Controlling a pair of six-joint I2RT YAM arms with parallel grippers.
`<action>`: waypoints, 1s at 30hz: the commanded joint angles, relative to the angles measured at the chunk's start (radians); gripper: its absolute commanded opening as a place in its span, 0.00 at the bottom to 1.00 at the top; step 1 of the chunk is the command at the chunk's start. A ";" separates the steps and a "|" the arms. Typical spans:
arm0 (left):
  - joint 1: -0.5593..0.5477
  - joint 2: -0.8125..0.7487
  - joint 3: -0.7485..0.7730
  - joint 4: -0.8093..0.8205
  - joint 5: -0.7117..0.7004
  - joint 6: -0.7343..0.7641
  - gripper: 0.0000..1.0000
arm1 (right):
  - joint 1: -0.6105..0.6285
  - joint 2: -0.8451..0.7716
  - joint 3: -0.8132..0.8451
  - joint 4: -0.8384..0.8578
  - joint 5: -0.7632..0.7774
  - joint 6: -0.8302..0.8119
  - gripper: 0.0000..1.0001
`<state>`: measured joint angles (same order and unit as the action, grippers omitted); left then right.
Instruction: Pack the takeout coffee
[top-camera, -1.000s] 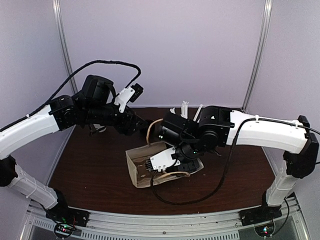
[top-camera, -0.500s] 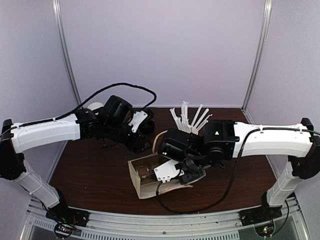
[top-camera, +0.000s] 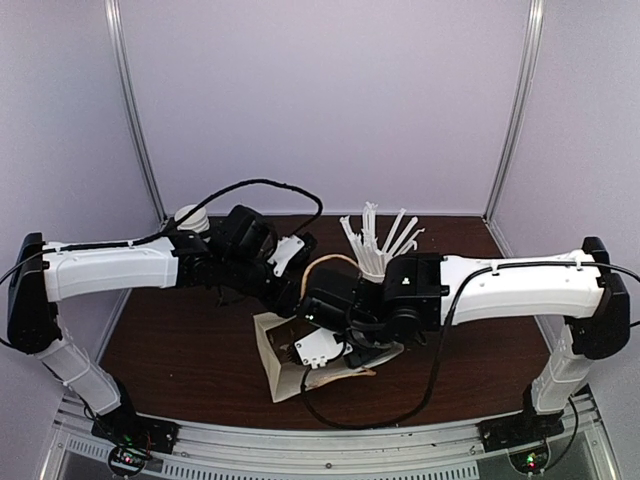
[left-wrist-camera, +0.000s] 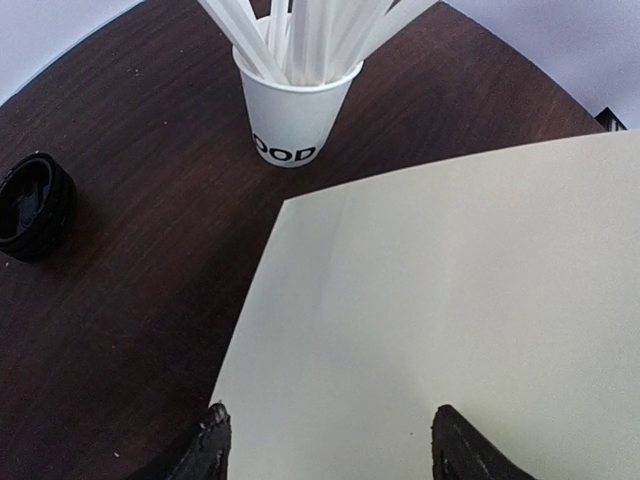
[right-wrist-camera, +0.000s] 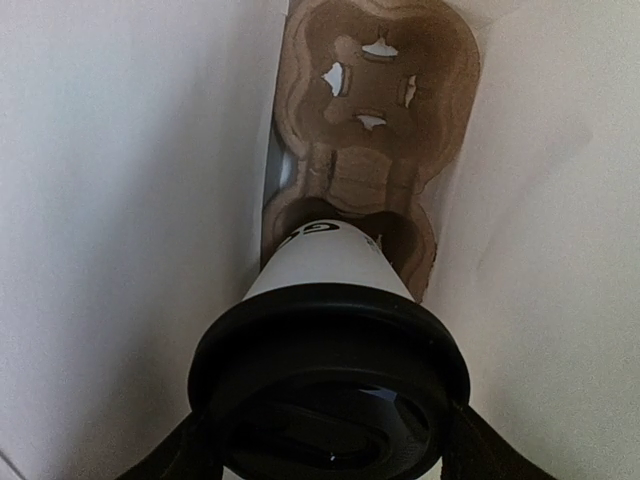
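Note:
The takeout coffee (right-wrist-camera: 335, 270), a white cup with a black dome lid, hangs upright inside the pale paper bag (top-camera: 285, 375). My right gripper (right-wrist-camera: 325, 445) is shut on it, one finger on each side of the lid. The cup's base is at the near well of a brown cardboard cup carrier (right-wrist-camera: 375, 110) on the bag's floor; I cannot tell if it touches. In the top view the right wrist reaches into the bag's mouth and hides the cup. My left gripper (left-wrist-camera: 337, 450) is open over the bag's flat side (left-wrist-camera: 450, 300), at its back edge.
A lidless white cup of long white straws (left-wrist-camera: 295, 115) stands just behind the bag (top-camera: 375, 250). A black round stack of lids (left-wrist-camera: 35, 205) lies to its left. White cups (top-camera: 190, 215) stand at the back left. The bag's walls (right-wrist-camera: 120, 200) close in on both sides of the held cup.
The left arm has swung down and to the right, up to the bag's back edge. The right arm has shifted a little down, still in the bag with the cup.

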<state>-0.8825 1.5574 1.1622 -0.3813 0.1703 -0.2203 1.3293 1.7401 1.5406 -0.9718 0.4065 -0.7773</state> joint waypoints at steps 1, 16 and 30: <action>0.006 -0.040 -0.021 0.082 0.045 -0.034 0.70 | -0.002 0.019 0.014 0.033 0.063 -0.015 0.61; 0.038 -0.007 -0.013 0.071 0.052 -0.013 0.70 | -0.041 0.047 0.013 0.097 0.083 -0.046 0.60; 0.264 0.162 0.105 0.097 0.092 -0.001 0.70 | -0.085 0.085 0.043 0.140 0.079 -0.069 0.61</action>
<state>-0.6521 1.6318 1.1809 -0.3202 0.2661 -0.2306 1.2541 1.8191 1.5452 -0.8482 0.4538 -0.8417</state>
